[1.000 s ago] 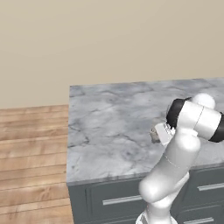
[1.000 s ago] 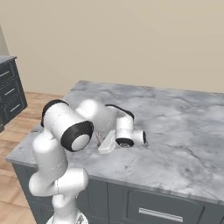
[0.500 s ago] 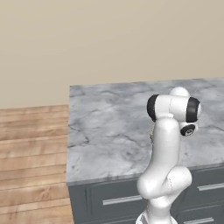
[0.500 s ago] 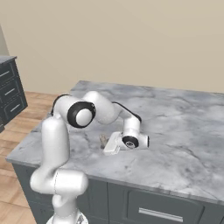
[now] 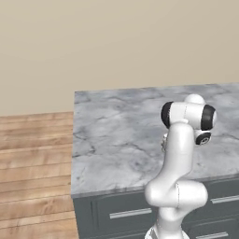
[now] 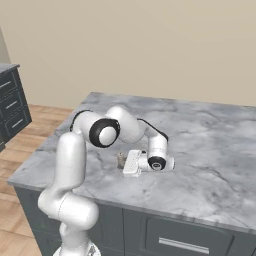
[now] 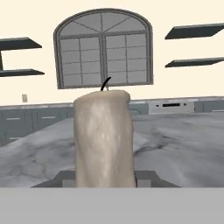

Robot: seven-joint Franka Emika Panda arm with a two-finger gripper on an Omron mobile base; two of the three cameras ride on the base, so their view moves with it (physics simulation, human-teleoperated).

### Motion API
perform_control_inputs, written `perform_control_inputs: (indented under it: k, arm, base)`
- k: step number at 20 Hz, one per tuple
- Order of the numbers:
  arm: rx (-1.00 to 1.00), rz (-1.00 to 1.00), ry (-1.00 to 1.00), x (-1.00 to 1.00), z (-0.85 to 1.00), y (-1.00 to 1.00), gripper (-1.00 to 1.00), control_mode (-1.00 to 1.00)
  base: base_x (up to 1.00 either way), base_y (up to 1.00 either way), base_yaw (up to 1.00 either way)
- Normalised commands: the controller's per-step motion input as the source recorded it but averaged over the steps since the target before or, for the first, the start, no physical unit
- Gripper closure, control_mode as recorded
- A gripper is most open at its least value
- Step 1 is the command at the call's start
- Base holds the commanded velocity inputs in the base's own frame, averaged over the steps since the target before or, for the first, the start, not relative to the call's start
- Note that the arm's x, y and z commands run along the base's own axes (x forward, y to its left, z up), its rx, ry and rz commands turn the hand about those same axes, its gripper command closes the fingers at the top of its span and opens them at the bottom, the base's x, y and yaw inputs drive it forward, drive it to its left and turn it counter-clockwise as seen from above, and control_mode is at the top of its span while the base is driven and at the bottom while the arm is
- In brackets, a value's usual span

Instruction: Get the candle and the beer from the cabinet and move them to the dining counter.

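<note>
One item is nearly home: the candle (image 7: 103,139) stands upright between the gripper (image 6: 121,161) fingers, clamped, low over the dining counter (image 6: 200,150) near its front edge. Release looks next, and then the beer remains to be fetched, I'd judge.

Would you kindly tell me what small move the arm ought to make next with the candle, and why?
Probably open the pincer and let go: it is shut on the candle, which stands upright low over the dining counter, apparently on the marble already.
</note>
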Motion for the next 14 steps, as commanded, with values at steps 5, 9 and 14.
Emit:
perform_control_inputs:
  k: [5,9,14]
  arm:
    - [0.01,0.02,-0.13,0.07,-0.27,0.05,-1.0,-1.0]
    - [0.0,0.01,-0.13,0.0,-0.16,0.04,-1.0,-1.0]
    - [0.0,0.0,-0.08,0.0,-0.08,-0.03,-1.0,-1.0]
  base:
    - [0.0,0.0,0.0]
    - [0.0,0.0,0.0]
    - [0.0,0.0,0.0]
